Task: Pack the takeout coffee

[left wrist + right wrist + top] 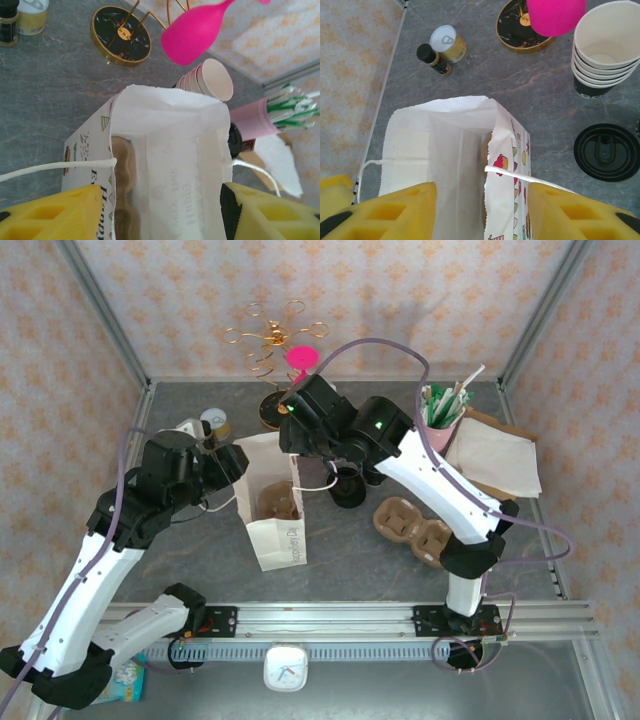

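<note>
While both grippers stand at the paper bag's [275,540] mouth, the sound way, I judge, is to lift them straight up, clear of the string handles [520,176], so the bag does not tip. The left gripper [160,196] shows yellow fingers well parted along the bottom of its wrist view, with the bag mouth between them and nothing pinched. The right gripper [481,190] is likewise parted, astride one bag wall and gripping nothing. Farther in, the brown carrier [278,502] lies inside the bag. The black lid [606,151] sits on the table just right of the bag. Whether a cup stands beneath it, I cannot tell.
</note>
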Robot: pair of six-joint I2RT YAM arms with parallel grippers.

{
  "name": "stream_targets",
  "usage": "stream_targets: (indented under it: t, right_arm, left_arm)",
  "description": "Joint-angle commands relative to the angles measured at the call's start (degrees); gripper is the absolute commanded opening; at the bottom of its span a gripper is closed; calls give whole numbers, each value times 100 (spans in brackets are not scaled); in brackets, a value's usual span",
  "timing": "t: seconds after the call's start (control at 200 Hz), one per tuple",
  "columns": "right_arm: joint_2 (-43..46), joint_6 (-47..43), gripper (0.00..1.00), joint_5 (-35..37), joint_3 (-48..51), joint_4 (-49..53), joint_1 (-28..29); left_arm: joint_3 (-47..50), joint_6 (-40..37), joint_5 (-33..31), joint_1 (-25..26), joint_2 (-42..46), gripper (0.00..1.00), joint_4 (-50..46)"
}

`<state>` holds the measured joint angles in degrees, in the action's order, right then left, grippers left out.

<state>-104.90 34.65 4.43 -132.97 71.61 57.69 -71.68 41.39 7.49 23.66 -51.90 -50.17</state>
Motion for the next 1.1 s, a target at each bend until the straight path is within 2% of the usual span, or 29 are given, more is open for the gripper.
stream_targets:
  t: [0.0,0.075,0.23,0.53,0.756,0.876,1.096]
  right_arm:
    - [183,-19,53,342,159,313,-100]
    - [278,13,54,431,276,322,-174]
    - [540,62,56,582,594,327,-499]
    - [1048,-159,68,683,1915,-25,-1668]
    - [819,-184,77,752,2743,-361,-2241]
    - [755,-313,82,452,3329,-781,-2488]
    - [311,-504,86,157,3589,-975,-2689]
  left_arm:
    - [-223,-659,112,25,-48,67,-292]
    - [-264,-746,16,24,-70,68,-275]
    - [-250,-1230,279,25,-151,73,-65]
    - [-349,-1735,87,25,-356,81,29]
    - [-309,-1783,125,20,-391,84,234]
    - [-224,-1811,152,22,-412,85,289]
    - [-232,-1733,89,14,-532,85,171]
